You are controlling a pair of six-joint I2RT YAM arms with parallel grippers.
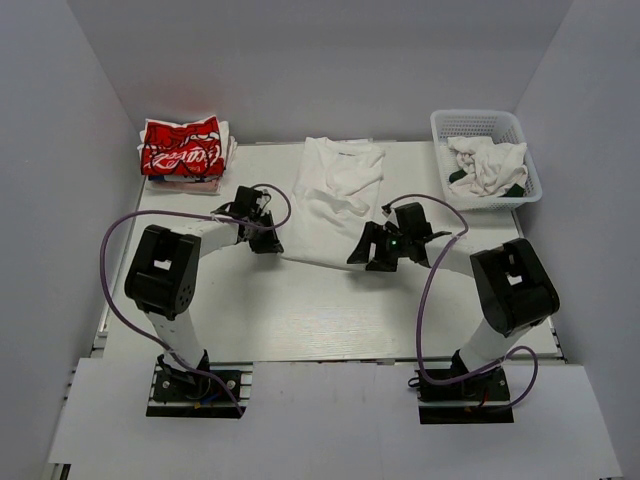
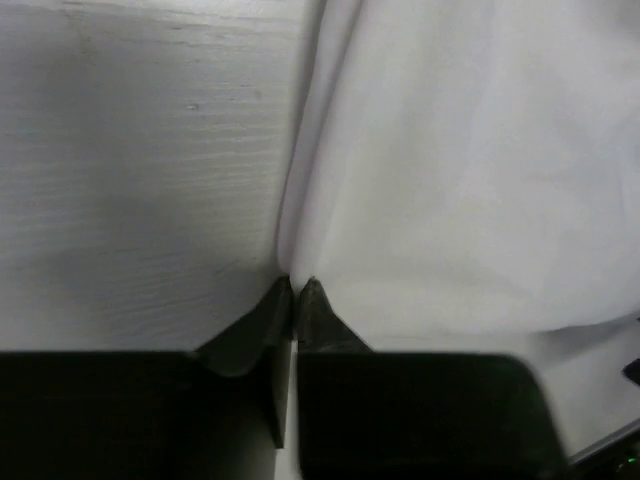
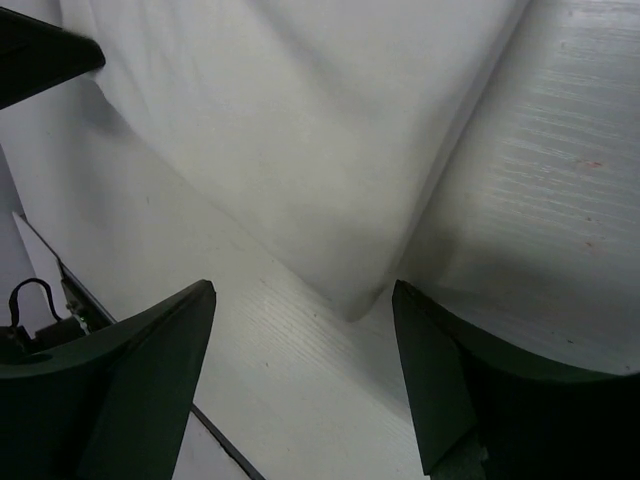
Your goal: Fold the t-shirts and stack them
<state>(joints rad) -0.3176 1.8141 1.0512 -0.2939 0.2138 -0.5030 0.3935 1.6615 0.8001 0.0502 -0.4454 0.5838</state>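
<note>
A plain-looking white t-shirt (image 1: 332, 195) lies lengthwise in the middle of the table, partly folded; no print shows. A folded red t-shirt (image 1: 180, 148) with white script tops a stack at the back left. My left gripper (image 1: 268, 240) is at the white shirt's near left edge; in the left wrist view it (image 2: 295, 287) is shut, pinching the hem of the shirt (image 2: 450, 160). My right gripper (image 1: 362, 255) is open at the shirt's near right corner; in the right wrist view it (image 3: 302, 298) straddles that corner (image 3: 352, 300) just above the table.
A white plastic basket (image 1: 520, 128) at the back right holds crumpled white and dark-green clothes (image 1: 485, 165). The red shirt rests on several folded shirts (image 1: 200, 185). White walls close in the table on three sides.
</note>
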